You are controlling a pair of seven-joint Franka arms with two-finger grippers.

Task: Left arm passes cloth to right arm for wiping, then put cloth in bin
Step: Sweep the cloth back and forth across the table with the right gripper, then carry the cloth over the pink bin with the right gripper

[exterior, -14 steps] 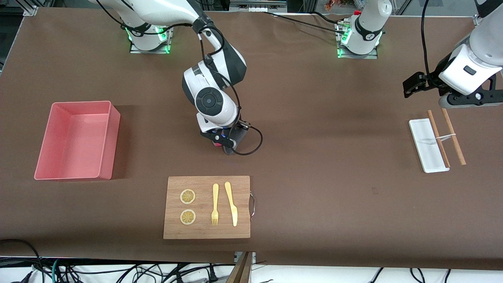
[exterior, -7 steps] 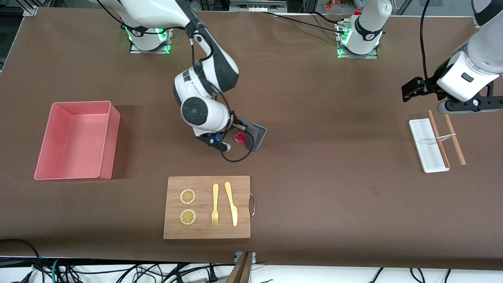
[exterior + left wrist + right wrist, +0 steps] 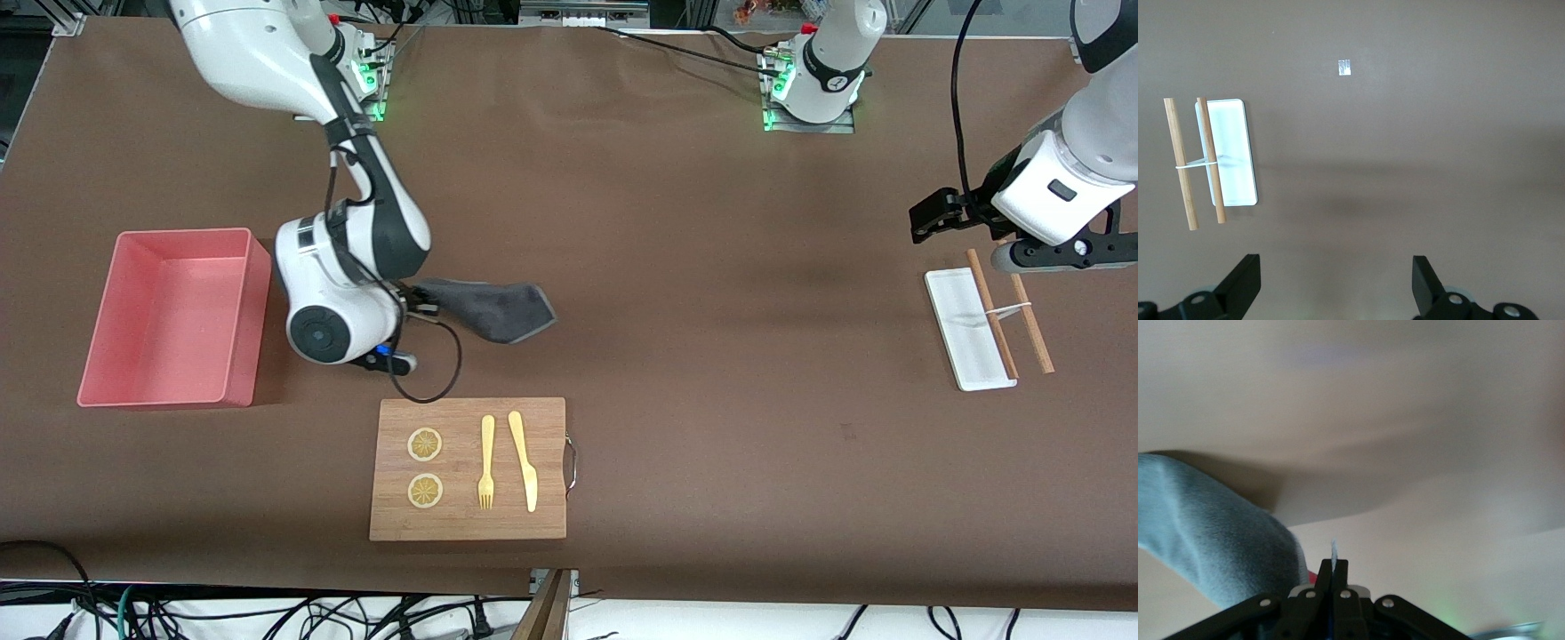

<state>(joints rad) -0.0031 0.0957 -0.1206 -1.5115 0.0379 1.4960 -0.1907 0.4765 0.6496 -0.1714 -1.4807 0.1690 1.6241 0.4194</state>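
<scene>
One corner of the cloth (image 3: 493, 308) was pinched in the right gripper (image 3: 416, 308), the rest trailing away from the bin (image 3: 174, 316); it hung clear of the rim. Left gripper (image 3: 1336, 287) waited, jaws apart, near the chopsticks (image 3: 1193, 162).

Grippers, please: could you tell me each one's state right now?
Left gripper: open, empty.
Right gripper: shut on the small dark grey fabric cloth.
</scene>
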